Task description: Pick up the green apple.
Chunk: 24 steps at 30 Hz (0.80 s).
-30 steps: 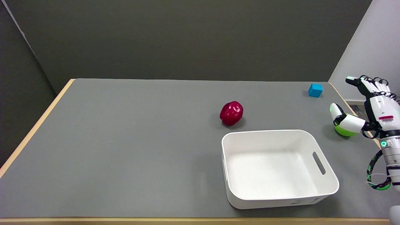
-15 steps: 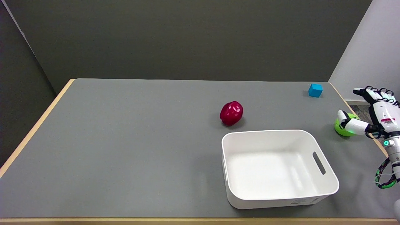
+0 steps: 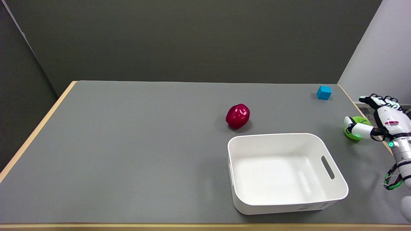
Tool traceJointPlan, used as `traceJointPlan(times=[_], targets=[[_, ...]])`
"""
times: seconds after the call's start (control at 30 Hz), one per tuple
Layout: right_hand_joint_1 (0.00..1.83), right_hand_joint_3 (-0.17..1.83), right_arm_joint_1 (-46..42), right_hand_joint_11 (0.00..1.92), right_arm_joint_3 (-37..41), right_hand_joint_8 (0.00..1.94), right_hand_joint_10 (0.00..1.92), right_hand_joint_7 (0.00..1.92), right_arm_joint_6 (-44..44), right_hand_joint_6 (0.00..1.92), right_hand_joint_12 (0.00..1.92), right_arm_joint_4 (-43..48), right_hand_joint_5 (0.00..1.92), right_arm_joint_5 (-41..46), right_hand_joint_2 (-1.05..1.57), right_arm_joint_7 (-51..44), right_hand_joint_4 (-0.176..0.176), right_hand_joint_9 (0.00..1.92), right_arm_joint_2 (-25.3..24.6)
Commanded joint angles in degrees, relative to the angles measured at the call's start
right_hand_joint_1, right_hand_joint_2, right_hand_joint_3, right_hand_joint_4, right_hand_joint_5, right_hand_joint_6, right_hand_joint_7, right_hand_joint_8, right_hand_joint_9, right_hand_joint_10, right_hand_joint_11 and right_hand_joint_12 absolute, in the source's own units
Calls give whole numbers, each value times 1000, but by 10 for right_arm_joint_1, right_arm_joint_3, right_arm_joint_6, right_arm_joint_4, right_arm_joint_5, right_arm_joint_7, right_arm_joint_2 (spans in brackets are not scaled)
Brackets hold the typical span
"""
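Observation:
The green apple (image 3: 355, 127) sits on the grey table (image 3: 144, 144) close to its right edge, partly hidden by my right hand. My right hand (image 3: 380, 120) is low beside the apple on its right. Its thumb lies across the apple's front and the other fingers (image 3: 377, 101) stretch out behind and above it, spread apart. The fingers are not closed around the apple, and whether the thumb touches it I cannot tell.
A white bin (image 3: 282, 171) stands near the front, left of the apple. A red apple (image 3: 238, 116) lies behind the bin. A small blue cube (image 3: 324, 92) sits at the far right corner. The table's right edge runs just under my hand.
My right hand has come down from above the apple to its level and shifted right; the fingers now sit lower around it. The apple has not moved.

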Motion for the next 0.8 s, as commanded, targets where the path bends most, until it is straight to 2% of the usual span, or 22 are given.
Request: traceJointPlan(times=[0.03,0.3,0.43,0.5,0.7,0.8], targets=[[591,844,68,-1,-53,375,640,297,-40,501,757,-68,291,2,675,15,-36,63,13],[591,844,67,-1,-56,372,639,295,-40,501,759,-78,291,4,674,15,-36,62,6],[648,867,64,-1,-56,373,640,292,-40,506,778,-81,292,4,671,15,-32,64,2],[731,990,64,-1,-56,462,655,257,-39,580,941,-83,276,3,634,15,-32,70,-1],[743,993,61,0,-61,436,692,264,-40,595,1110,-86,294,-1,667,15,-26,114,-5],[788,988,61,64,-63,431,747,279,-39,614,1215,-88,309,-1,681,15,-27,165,-5]])
